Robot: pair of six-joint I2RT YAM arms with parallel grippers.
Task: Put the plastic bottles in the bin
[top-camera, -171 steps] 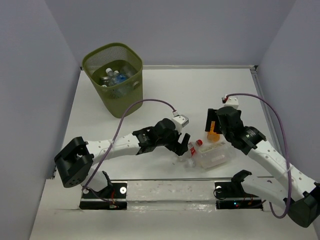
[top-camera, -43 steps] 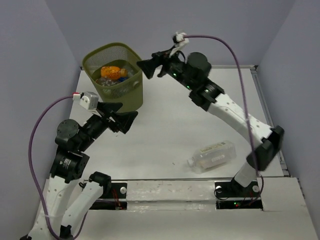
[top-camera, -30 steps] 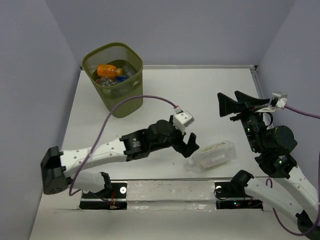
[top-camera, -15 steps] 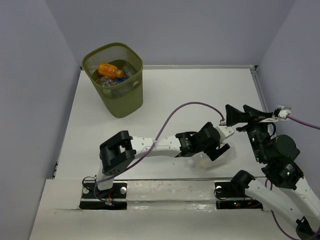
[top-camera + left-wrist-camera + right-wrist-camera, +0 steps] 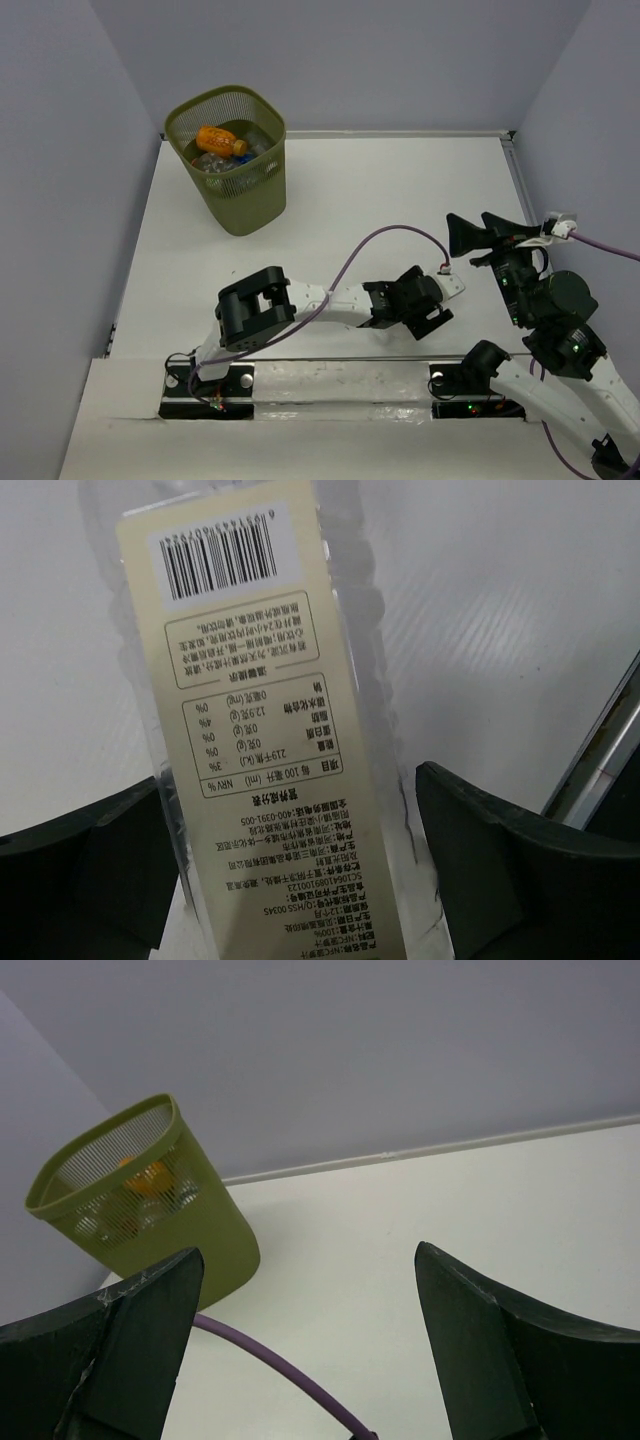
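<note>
Clearly the released left pincer (image 5: 290,780) straddles the large squarish clear plastic bottle (image 5: 250,680), lengthwise between its jaws. Right pincer (image 5: 468,222) hangs released, farther off.

Clear bottle (image 5: 250,680) between my left fingers (image 5: 80,870): cream label (image 5: 300,880), upside down. Barcode (image 5: 215,555), digits unclear. Chinese nutrition table (image 5: 265,735) reads 100, NRV%, 219 (kJ), 12.9 (g), 0%. Rest too small.

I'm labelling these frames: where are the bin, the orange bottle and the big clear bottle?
bin (image 5: 248,205): top view, front wall.
orange bottle (image 5: 218,139): top view, body.
big clear bottle (image 5: 270,730): left wrist view, label.
</note>
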